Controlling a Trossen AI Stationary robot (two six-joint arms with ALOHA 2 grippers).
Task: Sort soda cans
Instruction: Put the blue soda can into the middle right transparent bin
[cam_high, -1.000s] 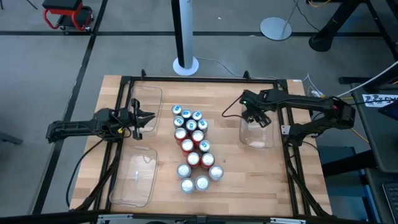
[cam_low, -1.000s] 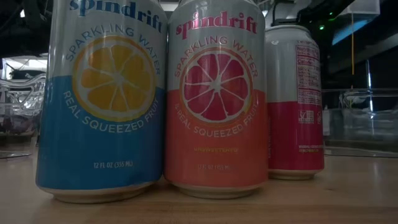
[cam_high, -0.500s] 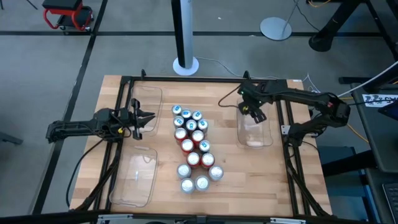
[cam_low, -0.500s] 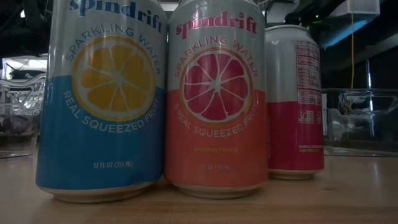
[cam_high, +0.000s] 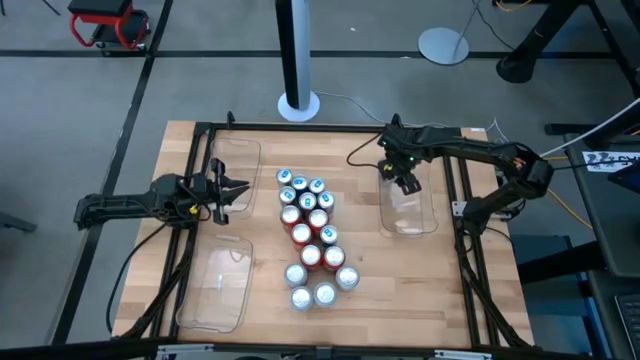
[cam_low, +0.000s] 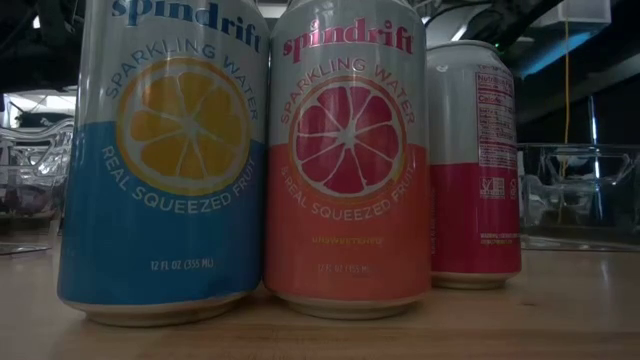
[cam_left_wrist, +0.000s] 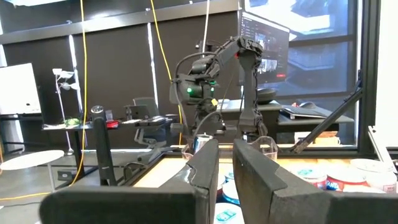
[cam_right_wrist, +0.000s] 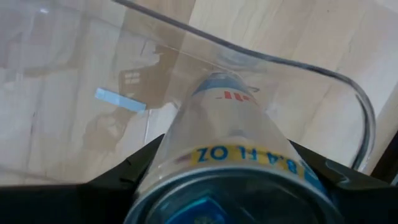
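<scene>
Wood table (cam_high: 370, 260) on grey floor (cam_high: 200, 80); left jaws together, right jaws clamped on soda can (cam_right_wrist: 230, 143).

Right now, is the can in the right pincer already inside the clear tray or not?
Yes: the right pincer holds the can inside the clear tray, near its far rim.

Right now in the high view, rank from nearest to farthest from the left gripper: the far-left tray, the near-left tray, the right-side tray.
1. Far-left tray: just beyond the left gripper, whose tips are at its near edge.
2. Near-left tray: same side, toward the table's front.
3. Right-side tray: across the cluster of soda cans.
</scene>
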